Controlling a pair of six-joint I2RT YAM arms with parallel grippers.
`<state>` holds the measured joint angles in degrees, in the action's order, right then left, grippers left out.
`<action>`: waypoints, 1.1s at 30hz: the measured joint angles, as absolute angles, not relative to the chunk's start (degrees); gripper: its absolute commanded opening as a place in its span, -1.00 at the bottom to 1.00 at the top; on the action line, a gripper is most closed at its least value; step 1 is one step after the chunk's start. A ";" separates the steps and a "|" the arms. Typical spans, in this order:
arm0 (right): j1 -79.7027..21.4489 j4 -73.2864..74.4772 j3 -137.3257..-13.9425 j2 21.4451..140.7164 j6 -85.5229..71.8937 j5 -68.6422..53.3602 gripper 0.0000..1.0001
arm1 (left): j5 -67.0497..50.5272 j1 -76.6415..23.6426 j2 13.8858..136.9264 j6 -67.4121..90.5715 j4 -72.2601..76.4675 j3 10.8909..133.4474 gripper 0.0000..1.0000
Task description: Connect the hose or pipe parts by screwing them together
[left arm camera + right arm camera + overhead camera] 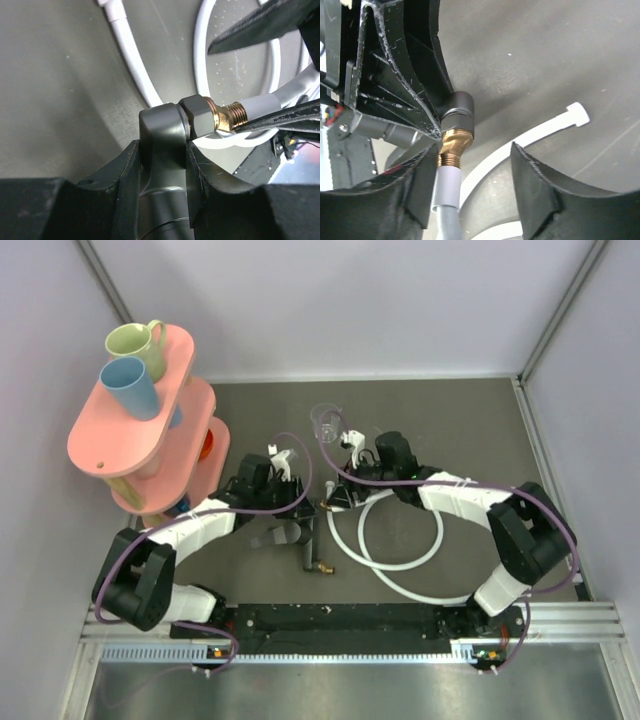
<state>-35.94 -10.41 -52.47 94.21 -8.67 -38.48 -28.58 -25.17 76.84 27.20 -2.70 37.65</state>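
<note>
Plainly the joint is only begun: the left gripper [162,155] is clamped on the body of the black fitting [161,125], near the middle of the table [470,430] between the two arms. The hose's end connector [262,105] meets the brass tip [227,115] with bare thread showing between them. The right gripper [472,170] has its jaws apart around that connector, one finger touching it and the other well clear, so it grips nothing. To do the step well, it should close squarely on the connector rather than on the soft white hose [400,555] behind it. It should also keep the connector in line with the thread to avoid cross-threading, and turn in short strokes while the left holds the fitting steady; the loops on the table need slack to twist. Behind the grippers a clear cup [325,423] appears to hold nothing, and on the pink rack [95,445] a green mug [135,340] and a blue mug [128,385] look empty too.
</note>
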 measured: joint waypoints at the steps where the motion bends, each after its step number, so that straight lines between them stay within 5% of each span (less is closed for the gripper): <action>1: -35.94 -8.99 -52.73 93.06 -6.52 -37.36 0.29 | -29.67 -25.08 77.08 27.14 -2.66 37.98 -1.00; 18: -37.56 2.83 -49.45 72.71 44.27 -43.13 0.37 | -38.33 -22.15 85.01 19.79 -16.91 49.82 -1.00; 33: -50.30 -1.89 -41.87 75.42 65.58 -19.62 0.08 | -42.46 -22.15 89.89 15.99 -23.03 54.74 -1.00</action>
